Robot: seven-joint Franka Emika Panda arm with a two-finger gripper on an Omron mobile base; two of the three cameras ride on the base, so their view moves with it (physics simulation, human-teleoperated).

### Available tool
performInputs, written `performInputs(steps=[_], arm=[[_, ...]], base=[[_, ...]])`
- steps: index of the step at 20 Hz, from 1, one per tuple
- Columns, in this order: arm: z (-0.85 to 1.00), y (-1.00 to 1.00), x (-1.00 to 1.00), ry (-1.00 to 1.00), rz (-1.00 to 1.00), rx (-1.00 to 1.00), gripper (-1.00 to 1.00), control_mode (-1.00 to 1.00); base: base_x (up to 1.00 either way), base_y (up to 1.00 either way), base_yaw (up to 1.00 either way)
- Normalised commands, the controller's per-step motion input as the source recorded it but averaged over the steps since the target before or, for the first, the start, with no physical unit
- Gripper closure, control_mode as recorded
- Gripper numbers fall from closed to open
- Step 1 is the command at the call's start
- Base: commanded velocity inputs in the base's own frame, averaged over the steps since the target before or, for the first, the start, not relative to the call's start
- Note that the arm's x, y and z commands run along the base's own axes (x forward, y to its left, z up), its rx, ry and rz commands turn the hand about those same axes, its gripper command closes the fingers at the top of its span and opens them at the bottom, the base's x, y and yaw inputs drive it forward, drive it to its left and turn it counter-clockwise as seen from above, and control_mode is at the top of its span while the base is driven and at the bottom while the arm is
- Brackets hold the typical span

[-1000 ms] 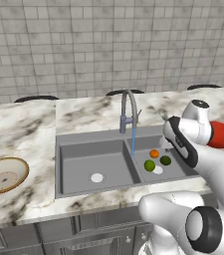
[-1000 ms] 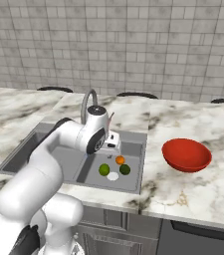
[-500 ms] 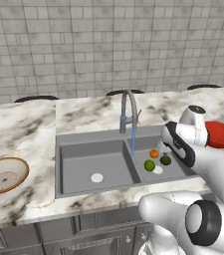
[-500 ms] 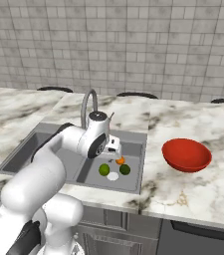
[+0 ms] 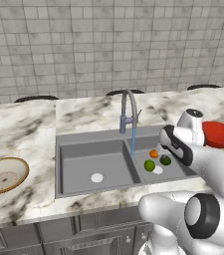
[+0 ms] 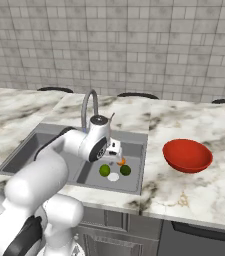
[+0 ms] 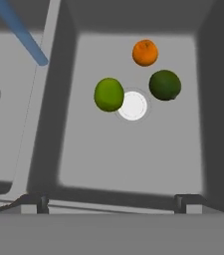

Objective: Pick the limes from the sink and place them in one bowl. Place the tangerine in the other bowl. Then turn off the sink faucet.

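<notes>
Two limes lie in the right basin of the sink (image 5: pixel 73 164), a lighter one (image 7: pixel 108 94) (image 5: pixel 149 165) (image 6: pixel 104 170) and a darker one (image 7: pixel 165 84) (image 5: pixel 166 160) (image 6: pixel 125 170), either side of the white drain (image 7: pixel 133 105). The tangerine (image 7: pixel 145 53) (image 5: pixel 154 154) (image 6: pixel 121 162) rests just behind them. My gripper (image 7: pixel 111 201) (image 6: pixel 115 149) hangs open above this basin, apart from the fruit, holding nothing. The faucet (image 5: pixel 127 107) (image 6: pixel 89 107) runs a blue stream (image 5: pixel 133 142). The red bowl (image 5: pixel 220 133) (image 6: pixel 187 155) sits on the right counter, the tan bowl (image 5: pixel 4 175) on the left counter.
The left basin has its own white drain (image 5: pixel 97 177). A tiled wall backs the marble counter (image 5: pixel 93 112). The basin divider (image 7: pixel 39 99) and the water stream (image 7: pixel 21 32) stand left of the fruit in the hand view.
My hand has sunk a little toward the right basin, still open. The fruit and both bowls have not moved.
</notes>
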Motion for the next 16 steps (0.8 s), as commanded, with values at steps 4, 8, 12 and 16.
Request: performInputs(steps=[4,8,12,16], arm=[[-0.16,0.0,0.04,0.0,0.0,0.0,-1.0,-1.0],[-0.19,0.0,0.08,0.0,0.0,0.0,-1.0,-1.0],[-0.18,0.0,0.13,0.0,0.0,0.0,-1.0,-1.0],[-0.21,0.0,0.15,0.0,-0.01,0.0,-1.0,-1.0]], base=[[0.0,0.0,0.0],[0.0,0.0,0.0],[0.0,0.0,0.0],[0.0,0.0,0.0]])
